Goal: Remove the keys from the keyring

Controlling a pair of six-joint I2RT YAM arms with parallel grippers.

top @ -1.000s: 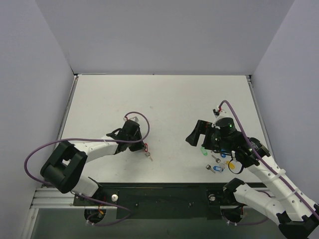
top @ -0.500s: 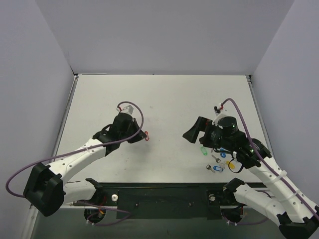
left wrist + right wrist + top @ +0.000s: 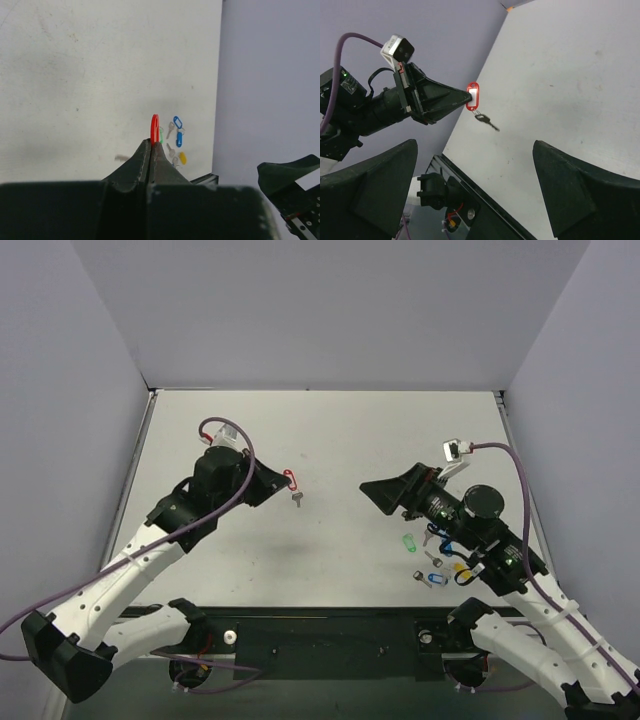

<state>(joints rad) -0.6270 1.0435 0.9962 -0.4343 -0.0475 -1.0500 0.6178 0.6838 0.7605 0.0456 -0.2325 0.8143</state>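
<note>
Left gripper [image 3: 272, 485] is pressed shut on one end of the red tag [image 3: 473, 95], held up over the white table [image 3: 350, 430], left of middle, and the small key [image 3: 486, 120] dangles from its ring. Plain pale walls all round. The left arm stretches far and rightward. Right gripper [image 3: 385, 492], spread wide, points left toward the tag, well apart from it.

place: robot lab cell | signs: white table [image 3: 330, 440], plain grey walls [image 3: 330, 310], black mounting rail [image 3: 330, 642]
</note>
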